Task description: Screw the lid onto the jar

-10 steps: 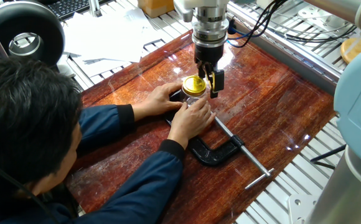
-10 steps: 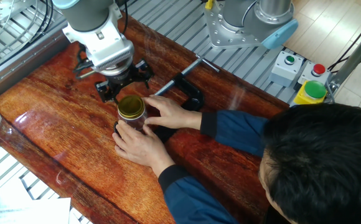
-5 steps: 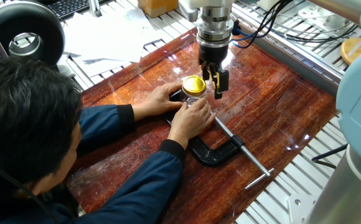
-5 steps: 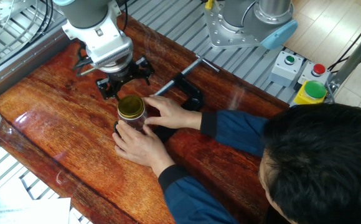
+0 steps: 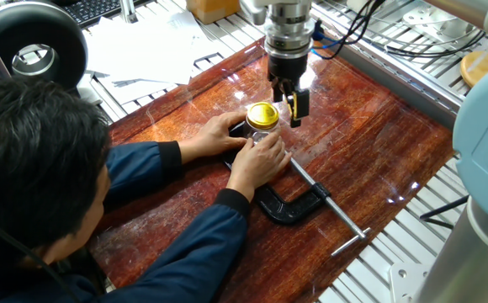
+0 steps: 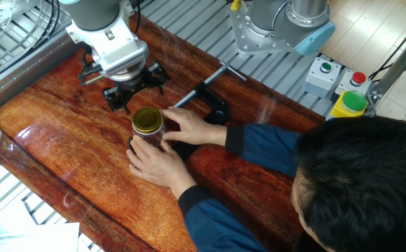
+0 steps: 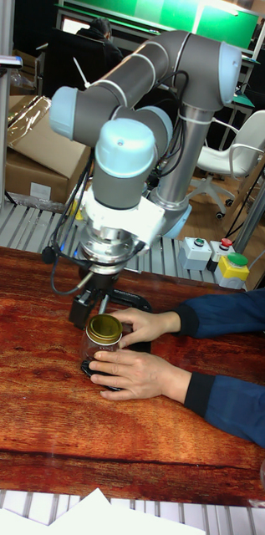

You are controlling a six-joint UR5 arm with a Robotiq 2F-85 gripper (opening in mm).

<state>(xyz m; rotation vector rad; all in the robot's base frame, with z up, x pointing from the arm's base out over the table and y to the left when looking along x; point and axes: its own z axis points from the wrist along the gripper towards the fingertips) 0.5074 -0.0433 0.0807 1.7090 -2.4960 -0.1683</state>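
Observation:
The yellow lid (image 5: 262, 113) sits on the mouth of the clear glass jar (image 5: 262, 132) on the red-brown wooden table (image 5: 370, 143). A person's two hands (image 5: 257, 160) hold the jar's body from both sides, hiding much of the glass. My gripper (image 5: 288, 98) hangs just behind and above the lid, open, with nothing between its fingers. From the other side the lid (image 6: 147, 120) and jar (image 6: 148, 137) lie in front of the gripper (image 6: 136, 85), apart from it. In the tall view the gripper (image 7: 94, 304) is above and behind the lid (image 7: 104, 329).
A black C-clamp (image 5: 292, 203) lies on the table beside the person's forearm (image 5: 156, 164). The person leans over the near side. A tan wooden disc (image 5: 483, 64) rests on the metal frame at the far right. A button box (image 6: 322, 73) stands beyond the table edge.
My gripper has barely moved. The lid, jar and hands have stayed in place.

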